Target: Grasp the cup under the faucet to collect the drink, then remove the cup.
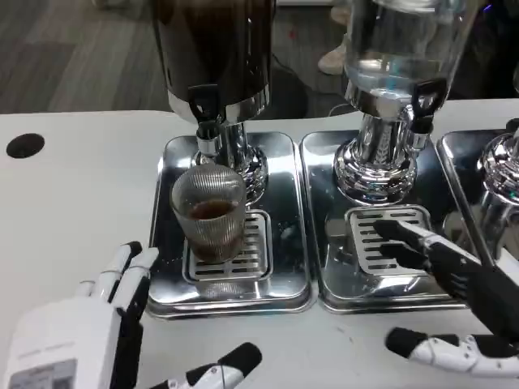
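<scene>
At the table's near left, the left hand [89,324] hovers with fingers spread, holding nothing, just short of the left tray [166,284]. On that tray's grate a ribbed cup [209,212] with some brown drink stands under the dark dispenser's faucet [206,121]. Farther right, the right hand [454,312] hovers spread and empty-handed, fingers over the middle tray [328,275].
</scene>
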Controlling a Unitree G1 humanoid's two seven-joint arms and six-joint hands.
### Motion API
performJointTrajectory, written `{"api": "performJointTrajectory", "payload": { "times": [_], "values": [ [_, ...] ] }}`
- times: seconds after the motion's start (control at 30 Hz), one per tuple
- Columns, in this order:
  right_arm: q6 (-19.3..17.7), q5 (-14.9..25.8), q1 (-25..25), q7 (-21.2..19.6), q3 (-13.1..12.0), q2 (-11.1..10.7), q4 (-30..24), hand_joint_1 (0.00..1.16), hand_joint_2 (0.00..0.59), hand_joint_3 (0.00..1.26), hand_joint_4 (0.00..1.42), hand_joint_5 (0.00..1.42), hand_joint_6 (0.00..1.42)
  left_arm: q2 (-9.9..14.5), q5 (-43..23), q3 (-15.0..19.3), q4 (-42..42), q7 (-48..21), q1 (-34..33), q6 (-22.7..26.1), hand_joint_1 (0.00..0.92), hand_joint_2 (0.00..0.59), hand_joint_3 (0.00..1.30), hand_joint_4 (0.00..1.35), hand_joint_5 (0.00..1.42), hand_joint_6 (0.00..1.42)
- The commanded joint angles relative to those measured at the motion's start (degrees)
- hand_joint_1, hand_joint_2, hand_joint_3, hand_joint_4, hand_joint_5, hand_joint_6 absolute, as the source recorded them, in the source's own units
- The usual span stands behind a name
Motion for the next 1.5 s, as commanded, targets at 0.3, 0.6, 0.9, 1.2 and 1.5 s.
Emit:
{"api": "performJointTrajectory", "payload": {
  "times": [0.3,0.6,0.9,1.2,1.5],
  "values": [
    [9.14,-10.16,-11.82,-3.96,5.55,3.06,0.39,0.50,0.135,0.17,0.10,0.14,0.10,1.62,-7.69,8.57,-0.54,1.39,2.14,-3.46,0.000,0.038,0.20,0.07,0.17,0.42],
    [11.33,-14.97,-17.41,-6.38,7.17,4.29,2.52,0.51,0.118,0.17,0.10,0.14,0.10,1.78,-9.32,11.22,-1.49,0.19,4.22,-6.27,0.000,0.039,0.19,0.07,0.15,0.42],
    [18.10,-19.71,-22.27,-11.69,10.40,9.54,3.21,0.55,0.059,0.12,0.10,0.13,0.08,1.03,-9.46,12.14,-1.84,1.50,7.91,-10.32,0.000,0.048,0.19,0.06,0.15,0.42],
    [21.79,-23.27,-27.40,-16.34,13.22,13.70,7.80,0.57,0.060,0.12,0.10,0.13,0.06,0.32,-10.94,14.82,-2.39,3.18,11.74,-14.55,0.000,0.049,0.19,0.06,0.16,0.42],
    [23.23,-26.45,-31.48,-21.41,15.75,17.58,13.26,0.57,0.065,0.12,0.10,0.13,0.05,-0.63,-12.88,17.15,-1.89,4.60,14.30,-18.81,0.000,0.050,0.20,0.07,0.17,0.42]
  ]
}}
